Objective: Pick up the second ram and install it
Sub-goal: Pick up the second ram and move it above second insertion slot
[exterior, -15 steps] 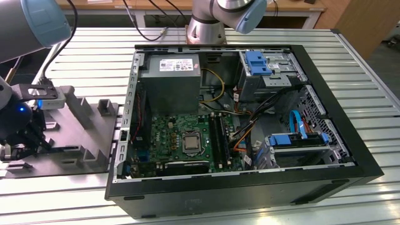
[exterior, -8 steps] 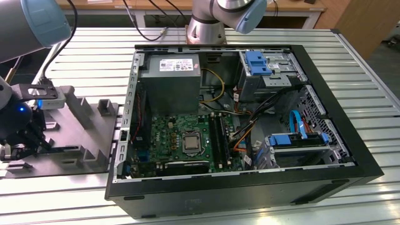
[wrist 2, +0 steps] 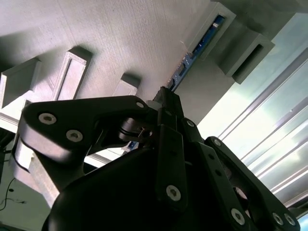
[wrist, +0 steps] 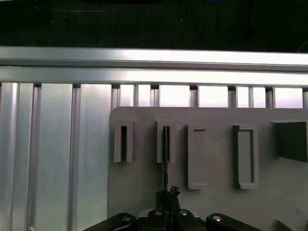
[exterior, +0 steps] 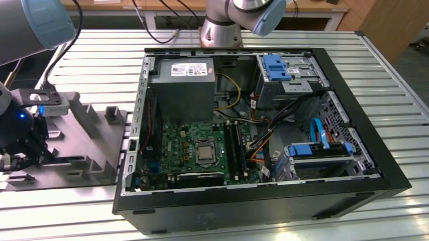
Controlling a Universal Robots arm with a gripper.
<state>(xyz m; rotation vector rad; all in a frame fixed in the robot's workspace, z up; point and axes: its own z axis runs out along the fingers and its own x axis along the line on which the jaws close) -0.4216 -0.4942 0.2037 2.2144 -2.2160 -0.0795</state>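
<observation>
Hanging low over the tray [exterior: 100, 150] at the exterior view's left, the hand [exterior: 32, 153] has its fingers drawn close together, and in both wrist views they look pinched on the near end of the ram [wrist: 165, 159], though the contact itself is hard to make out. In the first wrist view the hand [wrist: 167, 195] meets the ram edge-on, a thin dark line running away from the fingertips into a slotted post [wrist: 160, 144] of the tray [wrist: 216, 202]. In the second wrist view the hand [wrist 2: 166, 98] closes in on the board's edge, and the ram [wrist 2: 192, 57] stands upright on the tray [wrist 2: 120, 38], its far end seated between the walls of the post [wrist 2: 226, 14].

Another slotted post [wrist: 124, 142] stands just beside, and two rectangular frames [wrist: 197, 156] sit on the other side. The tray rests on a ribbed metal surface [exterior: 100, 60]. Just beside it, toward the exterior view's right, lies an open computer case [exterior: 322, 201] with the motherboard [exterior: 181, 145] and its long black slots [exterior: 234, 145] exposed
</observation>
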